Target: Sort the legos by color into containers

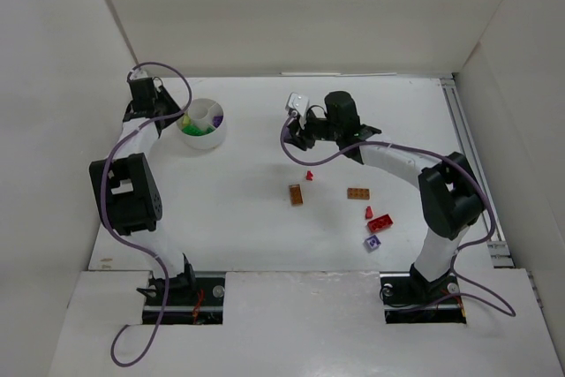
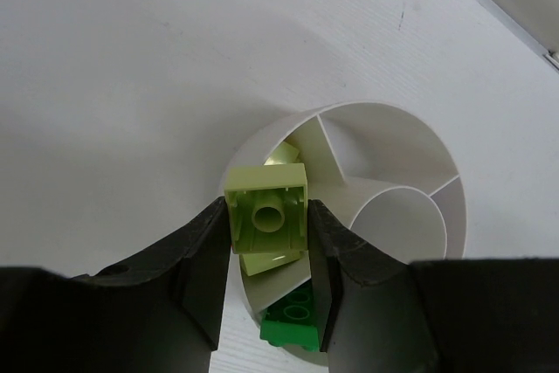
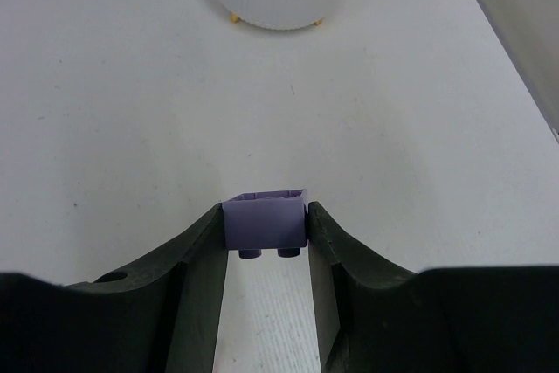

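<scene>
top external | round white plastic divided dish [image 1: 203,140] being overhung at its left rim by left gripper [image 1: 183,119] | right gripper [image 1: 296,134] being pointed toward it, well apart | red bricks [image 1: 380,223], orange-brown bricks [image 1: 296,194] and pale purple brick [image 1: 373,242] being left loose on white table [image 1: 247,227]

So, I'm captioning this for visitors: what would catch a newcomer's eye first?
Each arm holds a brick: the left fingers pinch a lime-yellow brick over the white dish far left, the right fingers a pale purple brick above bare table. Orange-brown bricks and a red brick lie loose mid-table.

Loose on the table [image 1: 247,245] lie three red legos [image 1: 310,175] [image 1: 369,213] [image 1: 380,223], two orange-brown legos [image 1: 295,194] [image 1: 357,192], one pale purple lego [image 1: 373,242].
</scene>
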`<state>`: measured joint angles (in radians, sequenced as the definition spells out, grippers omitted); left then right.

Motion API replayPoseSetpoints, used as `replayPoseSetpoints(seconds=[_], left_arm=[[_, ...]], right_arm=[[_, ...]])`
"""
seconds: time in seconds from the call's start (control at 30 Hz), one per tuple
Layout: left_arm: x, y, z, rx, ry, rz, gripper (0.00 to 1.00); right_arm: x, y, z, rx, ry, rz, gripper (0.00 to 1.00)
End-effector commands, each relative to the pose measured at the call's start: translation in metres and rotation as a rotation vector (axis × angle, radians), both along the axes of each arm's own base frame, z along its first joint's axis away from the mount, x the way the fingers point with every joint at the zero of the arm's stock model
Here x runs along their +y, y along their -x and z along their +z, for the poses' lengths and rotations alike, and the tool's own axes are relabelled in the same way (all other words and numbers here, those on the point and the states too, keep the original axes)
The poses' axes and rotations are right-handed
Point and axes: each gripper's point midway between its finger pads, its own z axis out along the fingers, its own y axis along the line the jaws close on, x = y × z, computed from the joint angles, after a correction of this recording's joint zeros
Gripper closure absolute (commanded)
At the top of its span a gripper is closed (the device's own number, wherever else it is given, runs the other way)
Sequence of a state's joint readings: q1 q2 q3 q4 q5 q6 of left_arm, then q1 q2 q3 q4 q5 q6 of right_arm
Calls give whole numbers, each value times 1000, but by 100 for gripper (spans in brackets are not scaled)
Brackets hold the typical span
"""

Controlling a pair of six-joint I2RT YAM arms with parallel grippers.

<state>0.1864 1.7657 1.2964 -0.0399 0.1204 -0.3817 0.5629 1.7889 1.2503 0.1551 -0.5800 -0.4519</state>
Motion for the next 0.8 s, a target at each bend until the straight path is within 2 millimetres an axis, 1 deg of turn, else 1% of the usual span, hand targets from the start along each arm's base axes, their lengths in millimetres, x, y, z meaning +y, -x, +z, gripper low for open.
replayPoseSetpoints(seconds=[0.0,0.07,0.1,0.23,0.27,0.37,0.4,0.43,0.5,0.53,0.57,0.6,0.67,0.7,0.73,0.77], left_arm=[[0,-11,19,-40,-9,-24,86],[-2,-11,19,-41,-3,-33,80],[-1,-10,23,-50,-12,-38,79],[-4,-10,23,-51,-5,-48,79],[-5,-10,28,-61,-2,-56,78],[-5,-10,28,-61,-9,-61,73],[-5,-10,28,-61,-9,-61,69],[-5,-9,32,-70,-11,-61,67],[-5,-9,32,-70,-11,-61,62],[-5,-9,32,-70,-11,-61,57],[-5,-9,37,-80,-14,-61,55],[-5,-9,37,-80,-14,-61,53],[-5,-9,37,-80,-14,-61,50],[-4,-8,42,-88,-21,-54,47],[-4,-8,42,-88,-21,-53,45],[-5,-8,46,-98,-18,-61,45]], right_arm=[[6,-6,23,-33,-43,18,87],[2,-9,23,-33,-43,9,87],[2,-9,23,-33,-43,9,87],[2,-9,23,-33,-43,9,87],[2,-9,23,-33,-43,9,86],[3,-8,23,-31,-45,17,86],[3,-8,23,-31,-45,17,86],[3,-8,23,-31,-45,17,86],[3,-8,23,-31,-45,17,86],[3,-8,23,-31,-45,17,86],[3,-8,23,-31,-45,17,86],[3,-8,23,-31,-45,17,86],[3,-8,23,-31,-45,17,85],[3,-8,18,-23,-41,17,85],[3,-8,18,-23,-41,17,85],[3,-8,18,-23,-41,17,85]])
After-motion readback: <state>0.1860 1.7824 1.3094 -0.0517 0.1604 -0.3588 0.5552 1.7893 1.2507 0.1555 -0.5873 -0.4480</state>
